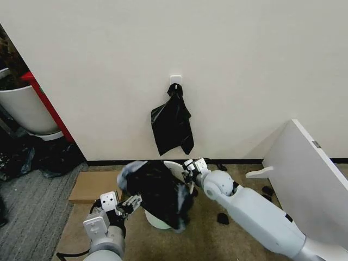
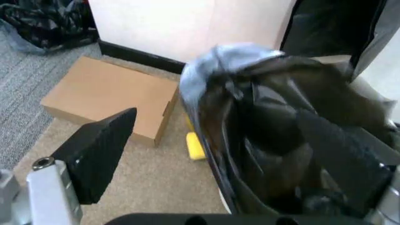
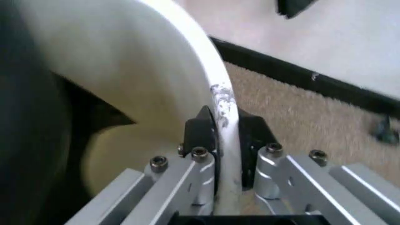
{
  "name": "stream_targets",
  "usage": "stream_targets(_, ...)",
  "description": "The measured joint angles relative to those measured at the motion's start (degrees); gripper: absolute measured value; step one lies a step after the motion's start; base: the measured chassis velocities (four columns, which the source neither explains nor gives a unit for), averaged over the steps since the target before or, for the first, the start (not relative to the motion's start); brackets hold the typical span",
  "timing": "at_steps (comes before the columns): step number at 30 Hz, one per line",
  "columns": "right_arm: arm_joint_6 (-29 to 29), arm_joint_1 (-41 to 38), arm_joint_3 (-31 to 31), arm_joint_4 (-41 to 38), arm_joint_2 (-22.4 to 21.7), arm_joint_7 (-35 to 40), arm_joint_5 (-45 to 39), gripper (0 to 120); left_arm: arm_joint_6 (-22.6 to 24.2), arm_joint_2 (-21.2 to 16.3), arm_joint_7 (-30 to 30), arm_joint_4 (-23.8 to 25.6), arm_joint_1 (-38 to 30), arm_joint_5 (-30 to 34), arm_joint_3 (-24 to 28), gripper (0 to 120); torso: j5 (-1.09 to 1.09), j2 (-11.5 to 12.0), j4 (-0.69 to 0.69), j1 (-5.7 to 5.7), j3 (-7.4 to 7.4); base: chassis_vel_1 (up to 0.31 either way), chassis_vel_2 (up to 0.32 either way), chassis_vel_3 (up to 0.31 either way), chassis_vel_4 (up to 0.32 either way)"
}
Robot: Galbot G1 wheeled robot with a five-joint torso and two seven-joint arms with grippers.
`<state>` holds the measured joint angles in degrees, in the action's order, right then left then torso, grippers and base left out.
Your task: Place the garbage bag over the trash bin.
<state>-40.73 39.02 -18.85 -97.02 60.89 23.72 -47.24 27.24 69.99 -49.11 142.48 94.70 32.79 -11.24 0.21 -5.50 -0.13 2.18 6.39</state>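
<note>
The trash bin (image 1: 157,220) stands on the carpet by the wall, cream-white with a pale base. The black garbage bag (image 1: 159,191) is draped over most of its mouth and front, bunched and crinkled. My right gripper (image 1: 191,166) is at the bin's far rim. In the right wrist view that gripper (image 3: 224,129) is shut on the white rim (image 3: 216,89), one finger inside and one outside. My left gripper (image 1: 132,203) is at the bag's near left side. In the left wrist view it (image 2: 218,157) stands open, the bag (image 2: 269,131) bulging between its wide-apart fingers (image 2: 100,152).
A bundle of black bags (image 1: 172,125) hangs from a wall hook above the bin. A flat cardboard box (image 1: 92,185) lies left of the bin, with a small yellow item (image 2: 195,145) beside it. A white tub with red frame (image 1: 27,109) stands far left and a white panel (image 1: 310,174) leans at the right.
</note>
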Motion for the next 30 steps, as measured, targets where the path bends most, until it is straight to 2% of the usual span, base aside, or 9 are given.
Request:
stream_targets(2,2.9,1.7,-0.6,-3.7,-0.3,9.2,-6.0,3,-0.3,-0.3,-0.2,0.1,0.1,0.0,-0.1,100,0.00,0.0,0.01,0.00,0.00,0.000,0.000,0.000,0.000)
stream_targets(3,2.9,1.7,-0.6,-3.7,-0.3,9.2,-6.0,3,-0.3,-0.3,-0.2,0.1,0.1,0.0,-0.1,100,0.00,0.0,0.01,0.00,0.00,0.000,0.000,0.000,0.000)
stream_targets(6,8.1,7.0,0.7,-10.1,-0.6,21.5,-13.3,3,-0.6,-0.7,-0.3,0.2,0.3,0.0,0.0,100,0.00,0.0,0.02,-0.01,0.00,0.000,0.000,0.000,0.000)
stream_targets(10,12.0,12.2,2.1,-14.0,-1.3,26.3,-15.9,3,-0.6,-0.9,-0.4,0.3,0.1,0.1,0.1,100,0.00,0.0,-0.01,-0.01,0.00,0.000,0.000,0.000,0.000)
stream_targets(13,17.2,19.5,4.1,-18.8,-2.1,32.0,-17.7,3,-0.7,-1.3,-0.4,0.3,-0.4,0.3,0.3,100,0.00,0.0,-0.02,-0.01,-0.01,0.000,0.000,0.000,0.000)
stream_targets(21,27.4,27.8,7.4,-21.2,0.9,37.9,-14.0,3,-0.7,-1.6,-0.4,0.0,-1.0,0.4,0.9,100,0.00,0.0,0.00,-0.01,0.00,0.000,0.000,0.000,0.000)
stream_targets(22,32.6,31.4,7.9,-20.9,3.0,40.7,-9.4,3,-0.7,-2.1,-0.3,0.4,-0.7,0.4,0.6,100,0.00,0.0,-0.01,-0.01,0.00,0.000,0.000,0.000,0.000)
stream_targets(27,32.9,32.4,8.0,-21.3,3.1,40.7,-8.0,8,-0.7,-2.5,-0.3,0.3,-0.5,0.4,0.4,100,0.00,0.0,0.00,-0.01,0.00,0.000,0.000,0.000,0.000)
stream_targets(30,33.2,31.6,7.9,-23.6,2.6,40.1,-6.6,22,-0.7,-2.7,-0.3,-0.4,-0.8,0.4,0.2,100,0.00,0.0,0.01,0.00,0.00,0.000,0.000,0.000,0.000)
